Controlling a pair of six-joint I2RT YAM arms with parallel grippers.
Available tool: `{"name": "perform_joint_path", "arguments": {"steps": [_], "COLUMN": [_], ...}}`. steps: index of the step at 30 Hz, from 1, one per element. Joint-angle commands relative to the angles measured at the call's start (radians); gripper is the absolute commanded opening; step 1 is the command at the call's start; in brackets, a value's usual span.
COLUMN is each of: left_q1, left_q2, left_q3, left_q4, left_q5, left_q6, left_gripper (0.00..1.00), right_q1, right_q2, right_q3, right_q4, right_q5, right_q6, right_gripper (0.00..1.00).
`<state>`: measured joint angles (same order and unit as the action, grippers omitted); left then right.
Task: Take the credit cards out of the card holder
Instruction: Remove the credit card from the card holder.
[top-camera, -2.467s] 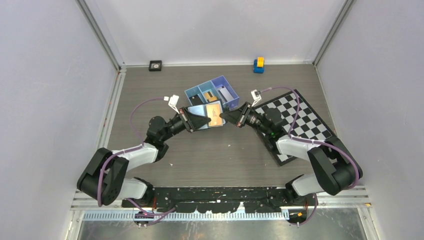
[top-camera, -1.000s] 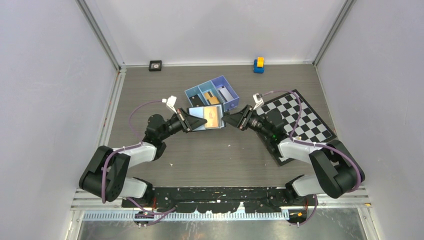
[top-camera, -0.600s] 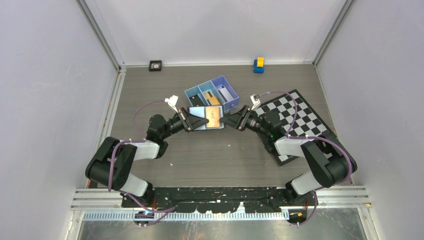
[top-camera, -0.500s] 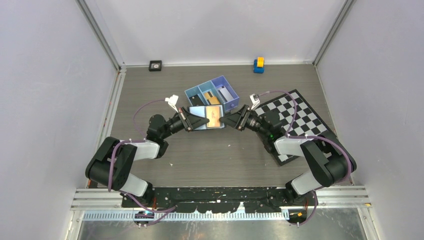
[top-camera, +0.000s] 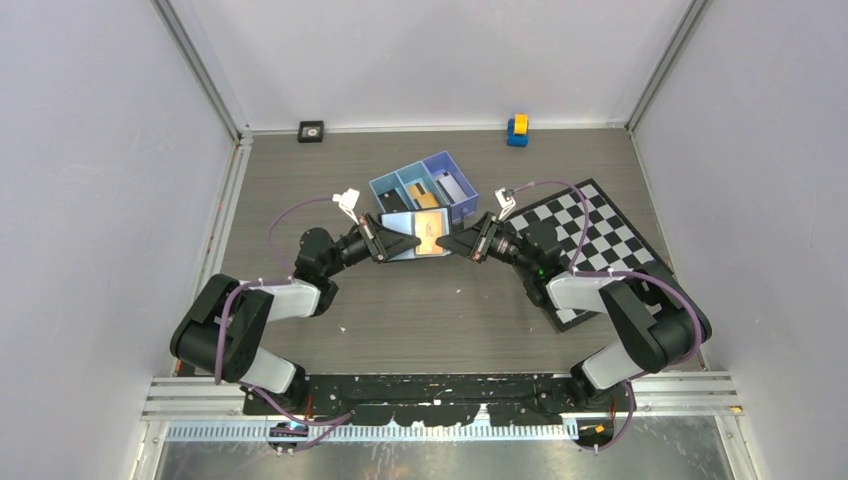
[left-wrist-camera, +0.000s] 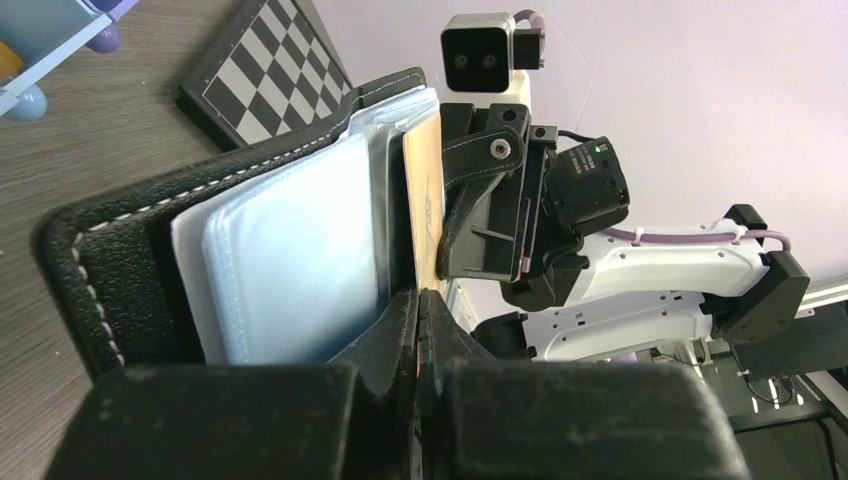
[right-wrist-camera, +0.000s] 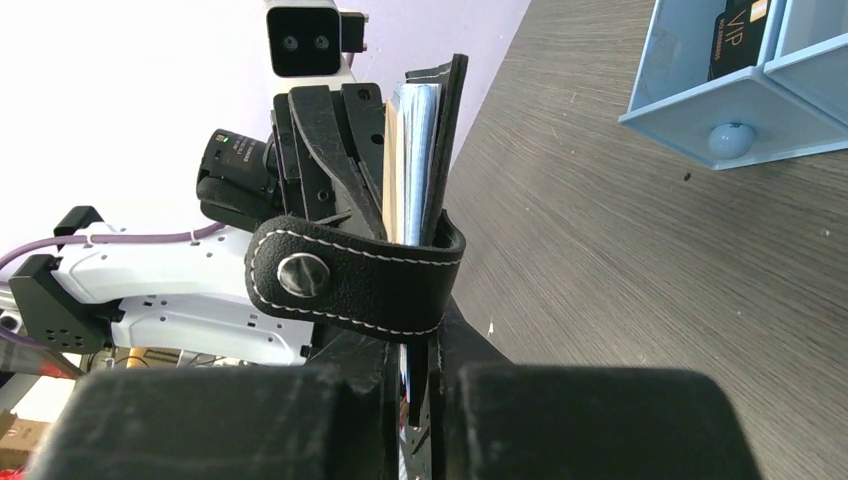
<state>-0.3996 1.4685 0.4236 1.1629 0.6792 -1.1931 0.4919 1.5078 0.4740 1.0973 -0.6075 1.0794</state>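
Clenching the card holder (top-camera: 400, 226) over a grey, pale-walled table (top-camera: 420, 320): left claw (left-wrist-camera: 417, 297), right claw (right-wrist-camera: 412, 342).

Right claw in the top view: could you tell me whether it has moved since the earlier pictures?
Yes: the right claw has edged slightly down in the picture.

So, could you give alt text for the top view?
The left hand and right hand hold an open black card holder over a grey table, an orange card showing inside. A blue tray lies behind it, a chequered board to its right.
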Motion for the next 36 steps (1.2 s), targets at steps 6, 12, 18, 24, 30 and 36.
{"name": "perform_joint_path", "arguments": {"steps": [6, 12, 18, 24, 30, 36], "left_q1": [-0.001, 0.001, 0.010, 0.011, 0.022, 0.027], "left_q2": [-0.080, -0.088, -0.096, -0.093, -0.103, -0.106], "left_q3": [0.018, 0.012, 0.000, -0.002, -0.014, -0.020], "left_q4": [-0.008, -0.001, 0.018, 0.029, 0.051, 0.070], "left_q5": [-0.019, -0.024, -0.030, -0.027, -0.027, -0.028], "left_q6": [0.049, 0.047, 0.043, 0.033, 0.022, 0.012], "left_gripper": [0.11, 0.11, 0.01, 0.11, 0.13, 0.08], "right_q1": [0.007, 0.005, 0.005, 0.005, 0.004, 0.001], "right_q2": [-0.035, -0.034, -0.032, -0.028, -0.022, -0.008], "right_q3": [0.031, 0.028, 0.027, 0.028, 0.026, 0.025], "right_q4": [0.008, 0.024, 0.033, 0.041, 0.055, 0.087], "right_q5": [0.008, 0.006, 0.006, 0.003, 0.000, -0.007], "right_q6": [-0.032, -0.024, -0.018, -0.013, -0.002, 0.018], "right_gripper": [0.01, 0.01, 0.00, 0.01, 0.01, 0.00]}}
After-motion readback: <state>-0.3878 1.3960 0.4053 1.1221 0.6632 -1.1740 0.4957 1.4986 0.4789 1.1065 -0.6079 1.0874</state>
